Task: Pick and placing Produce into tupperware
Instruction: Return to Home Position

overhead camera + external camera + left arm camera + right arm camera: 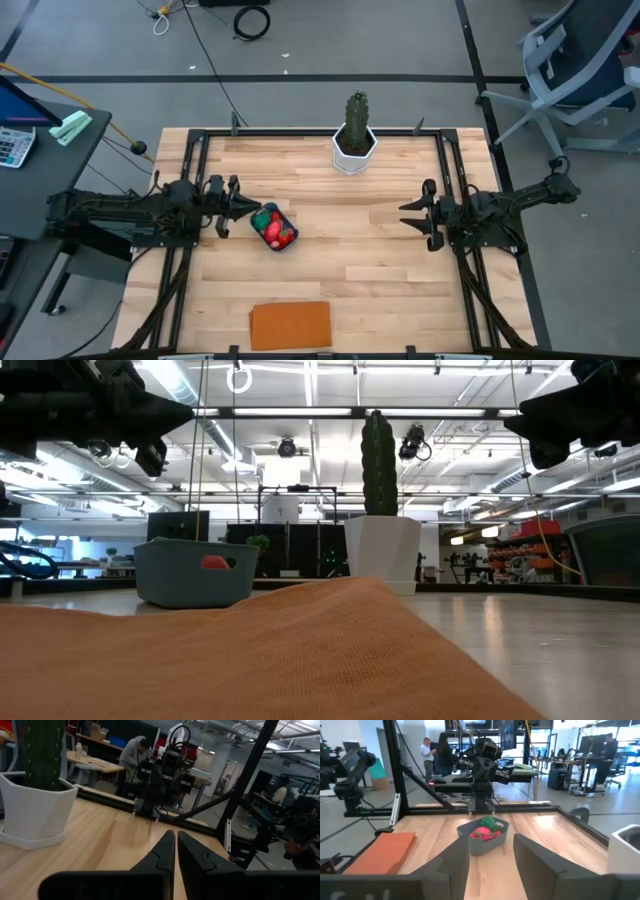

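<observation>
The teal-blue tupperware (pixel 185 585) stood upright and lidless on the left half of the wooden table (pixel 400 280), turned at a slant to the table's edges. The toy produce (pixel 279 233) lay heaped inside it. There were red and pink pieces and one green piece (pixel 489 822) at one end, rising slightly above the rim.

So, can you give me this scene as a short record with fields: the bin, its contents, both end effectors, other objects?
bin: left of centre, just in front of the left end effector
contents: red, pink and green produce
left end effector: shut, empty, raised
right end effector: open, empty, raised at the right side
other: cactus in a white pot at the far edge; orange cloth at the near edge
</observation>
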Controlling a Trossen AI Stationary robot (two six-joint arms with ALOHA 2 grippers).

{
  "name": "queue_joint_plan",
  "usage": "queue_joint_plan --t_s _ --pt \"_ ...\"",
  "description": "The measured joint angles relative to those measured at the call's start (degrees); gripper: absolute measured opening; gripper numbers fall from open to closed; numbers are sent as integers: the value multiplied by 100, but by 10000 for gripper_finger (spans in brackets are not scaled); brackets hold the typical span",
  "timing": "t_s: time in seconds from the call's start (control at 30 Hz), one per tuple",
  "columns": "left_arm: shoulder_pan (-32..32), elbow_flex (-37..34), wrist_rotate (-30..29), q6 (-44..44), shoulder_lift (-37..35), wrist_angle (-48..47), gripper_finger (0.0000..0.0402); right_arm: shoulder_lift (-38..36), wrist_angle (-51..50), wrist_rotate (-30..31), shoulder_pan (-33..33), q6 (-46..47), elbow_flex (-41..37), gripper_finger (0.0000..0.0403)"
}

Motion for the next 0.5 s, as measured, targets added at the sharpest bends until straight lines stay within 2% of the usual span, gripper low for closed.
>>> queue_joint_plan --t_s 0.13,0.27,0.5 --pt "-18 -44 -3 23 6 29 29 0 4 0 -1 183 0 160" --pt "-176 -553 -25 -68 12 861 32 0 79 -1 -1 323 1 160" --pt "-321 -452 -51 109 1 803 19 2 110 2 1 876 2 160"
